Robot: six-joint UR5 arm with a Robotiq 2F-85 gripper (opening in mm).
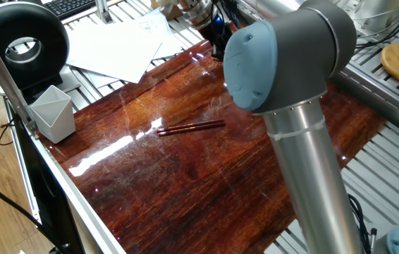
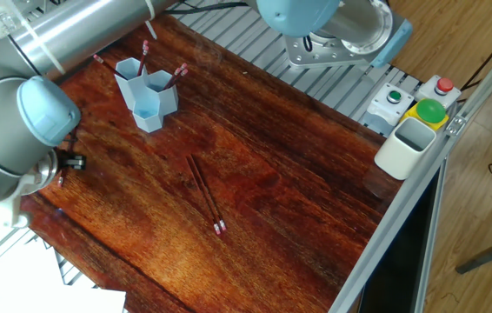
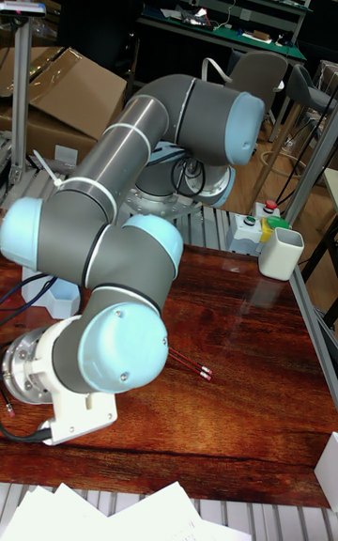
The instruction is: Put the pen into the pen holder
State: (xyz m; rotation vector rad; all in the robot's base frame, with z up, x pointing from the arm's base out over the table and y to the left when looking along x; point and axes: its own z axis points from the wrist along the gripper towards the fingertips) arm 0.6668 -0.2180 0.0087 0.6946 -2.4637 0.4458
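Observation:
The light blue pen holder (image 2: 147,97) stands near the table's far corner with several pens in its tubes; in the tall view only a bit of the pen holder (image 3: 52,298) shows behind the arm. Two dark red pens (image 2: 205,194) lie side by side mid-table, also seen as the pens (image 1: 191,128) and the pens (image 3: 192,368). My gripper (image 2: 66,163) hangs low over the table's edge by the papers, well away from those pens. The wrist covers most of it. In the one fixed view the gripper (image 1: 217,39) is a dark shape behind the elbow joint. Its jaws are hidden.
A pale grey angular cup (image 1: 53,113) stands at one table corner, also seen as the cup (image 2: 407,145). Loose white papers (image 1: 122,42) lie beyond the table's edge near the gripper. A black round device (image 1: 22,46) sits behind the cup.

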